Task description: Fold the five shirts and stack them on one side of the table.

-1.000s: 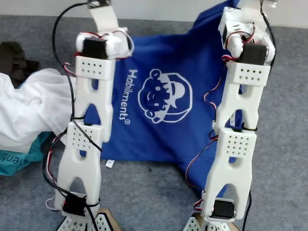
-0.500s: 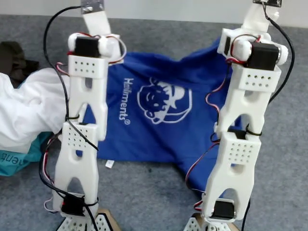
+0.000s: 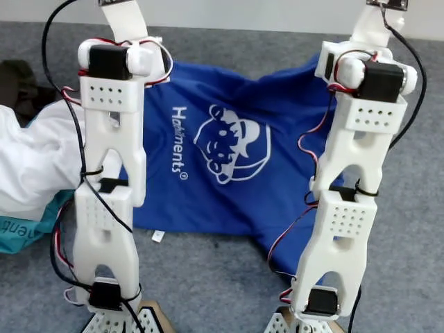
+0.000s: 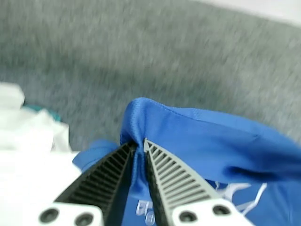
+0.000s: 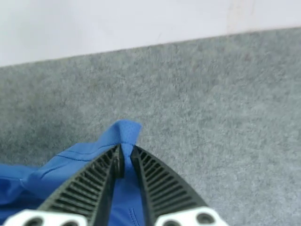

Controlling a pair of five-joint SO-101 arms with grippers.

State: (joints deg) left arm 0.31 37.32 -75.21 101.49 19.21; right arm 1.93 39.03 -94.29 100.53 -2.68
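A blue shirt [image 3: 229,159] with a white cartoon print lies spread on the grey table between my two arms, its far edge lifted. My left gripper [image 4: 138,147] is shut on a fold of the blue shirt [image 4: 197,136] at its far left corner. My right gripper [image 5: 126,151] is shut on the blue shirt [image 5: 123,132] at its far right corner, a small tuft of cloth sticking out past the fingertips. In the high view both arms stretch toward the far edge, and the shirt's near hem lies flat on the table.
A heap of white cloth [image 3: 35,159] lies at the left edge over a teal garment [image 3: 28,225]. A dark garment [image 3: 17,83] sits behind it. A pale wall [image 5: 117,23] bounds the table's far side. Bare grey table [image 3: 208,284] lies near the arm bases.
Both arms have pulled the shirt's far edge outward and back. The left arm shifted left, and the cloth between the grippers now hangs flatter and wider.
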